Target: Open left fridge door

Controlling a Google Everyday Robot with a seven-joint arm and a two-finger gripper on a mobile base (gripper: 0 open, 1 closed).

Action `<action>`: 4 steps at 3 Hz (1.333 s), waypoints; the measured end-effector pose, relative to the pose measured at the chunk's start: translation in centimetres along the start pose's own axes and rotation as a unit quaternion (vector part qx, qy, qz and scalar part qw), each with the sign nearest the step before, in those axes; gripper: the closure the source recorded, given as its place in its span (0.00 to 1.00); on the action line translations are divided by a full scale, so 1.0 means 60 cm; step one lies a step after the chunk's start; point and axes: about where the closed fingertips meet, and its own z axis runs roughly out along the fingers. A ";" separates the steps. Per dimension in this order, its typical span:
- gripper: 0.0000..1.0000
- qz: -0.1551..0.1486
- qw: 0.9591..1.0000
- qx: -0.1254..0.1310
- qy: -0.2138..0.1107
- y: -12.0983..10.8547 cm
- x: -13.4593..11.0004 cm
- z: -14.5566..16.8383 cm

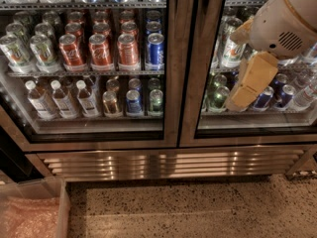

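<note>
The left fridge door (172, 58) is a glass pane in a wide brushed-steel frame, and it stands closed. Red soda cans (100, 49) and small water bottles (62, 99) show through its glass. My gripper (242, 95), tan with a cream arm housing (285, 21) above it, hangs at the upper right. It is in front of the glass of the right door (198, 58), just right of the centre where the two doors meet. It holds nothing that I can see.
A ribbed steel grille (168, 163) runs below both doors. A clear plastic bin (29, 214) with pinkish wrap sits on the speckled floor (198, 209) at the bottom left. The right door shows green-silver and blue cans.
</note>
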 end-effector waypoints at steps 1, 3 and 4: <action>0.00 -0.001 1.000 0.001 0.008 0.002 0.005 -0.003; 0.00 -0.029 0.998 0.016 -0.045 -0.032 -0.068 0.016; 0.00 -0.056 0.993 0.043 -0.093 -0.063 -0.134 -0.002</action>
